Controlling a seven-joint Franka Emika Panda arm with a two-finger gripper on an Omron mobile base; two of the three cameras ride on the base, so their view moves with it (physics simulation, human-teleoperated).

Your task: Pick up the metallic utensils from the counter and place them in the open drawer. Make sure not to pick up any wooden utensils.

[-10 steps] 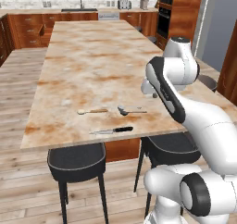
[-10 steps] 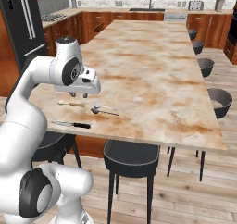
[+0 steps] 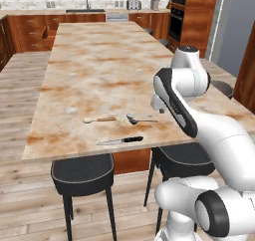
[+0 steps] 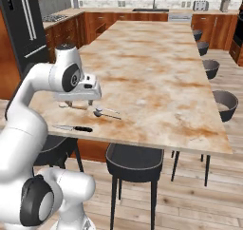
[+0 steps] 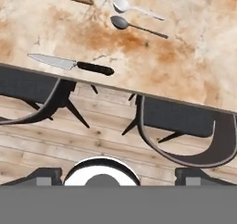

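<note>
Near the front edge of the counter (image 3: pixel 99 65) lies the knife (image 5: pixel 74 65) with silver blade and black handle, also seen as the knife (image 3: pixel 121 141) and the knife (image 4: pixel 73 128). Just beyond it lie a dark-grey metal spoon (image 5: pixel 136 28) and a brighter silver spoon (image 5: pixel 134 8), close together (image 3: pixel 140 119). The tan wooden spoon (image 3: pixel 99 119) lies to their left. My gripper (image 4: pixel 79 103) hovers open above the counter's near edge, short of all the utensils, holding nothing. Its fingertips (image 5: pixel 44 174) stand wide apart. What looks like the open drawer (image 3: pixel 45 33) sticks out of the far cabinets.
Two black stools (image 3: pixel 82 173) (image 3: pixel 184 158) stand tucked under the counter's front edge. More stools (image 4: pixel 223 103) line its right side. A sink and faucet (image 4: pixel 152 3) sit on the wall counter behind, a dark fridge (image 4: pixel 26 20) at far left.
The hand has shifted a little lower and toward the counter's near edge. The knife and the spoons lie where they were.
</note>
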